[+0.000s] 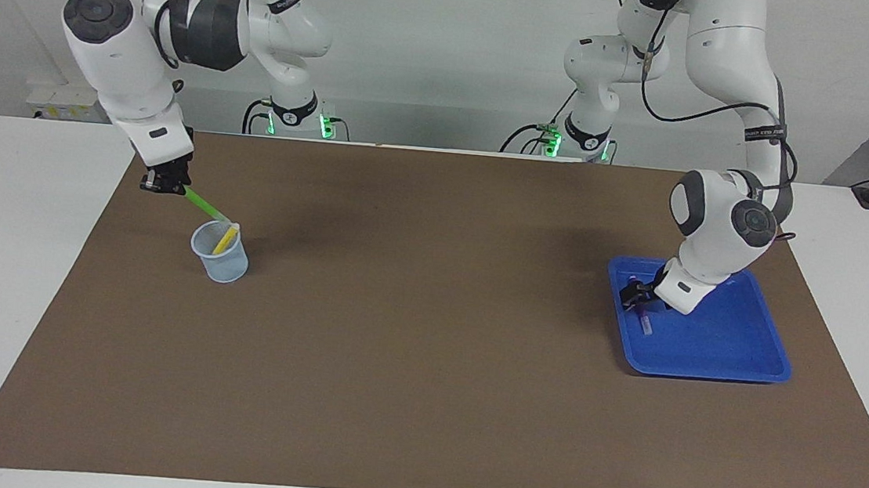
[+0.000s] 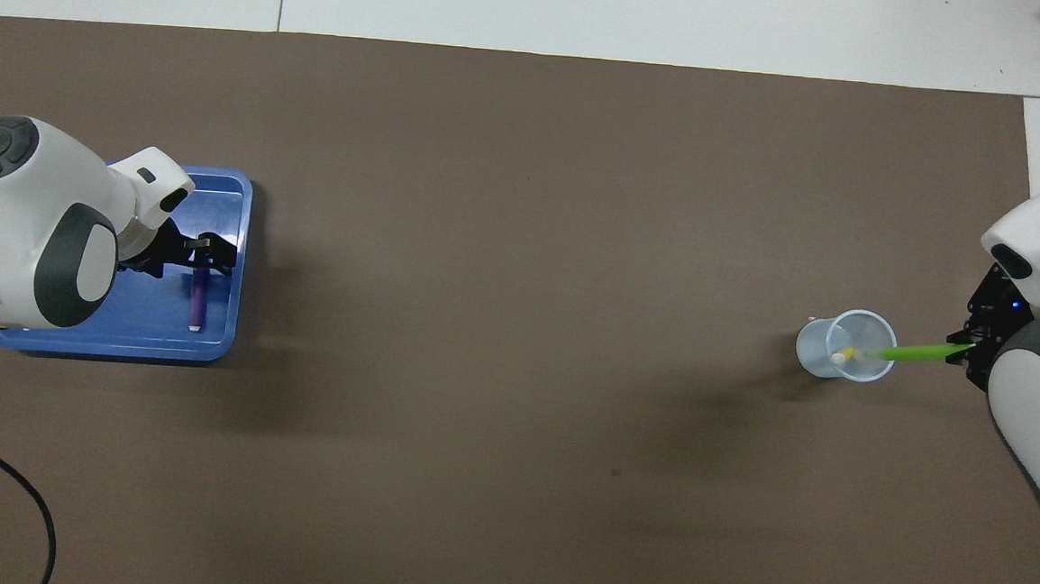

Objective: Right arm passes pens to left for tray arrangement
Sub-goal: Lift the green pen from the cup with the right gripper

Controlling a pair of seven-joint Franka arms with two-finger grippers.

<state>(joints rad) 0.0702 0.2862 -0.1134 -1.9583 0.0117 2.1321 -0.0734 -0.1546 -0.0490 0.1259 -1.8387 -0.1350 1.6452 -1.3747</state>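
No readable writing on anything in either view. Cup (image 1: 221,251) at the right arm's end of the mat (image 1: 426,338) holds the yellow pen (image 1: 226,238), leaning inside it. Right gripper (image 1: 164,183) is raised over the mat beside the cup, fingers closed on one end of the green pen (image 1: 204,206); the pen slants down, its whitish tip at the cup rim. Tray (image 1: 724,348) at the left arm's end holds the purple pen (image 2: 197,299), lying flat near the tray's edge toward the middle of the mat. Left gripper (image 2: 213,250) is low over the tray, just above the pen's end, fingers parted, holding nothing. Overhead view shows the blue light on the right gripper and the whole purple pen; facing view shows that pen mostly hidden by the left gripper
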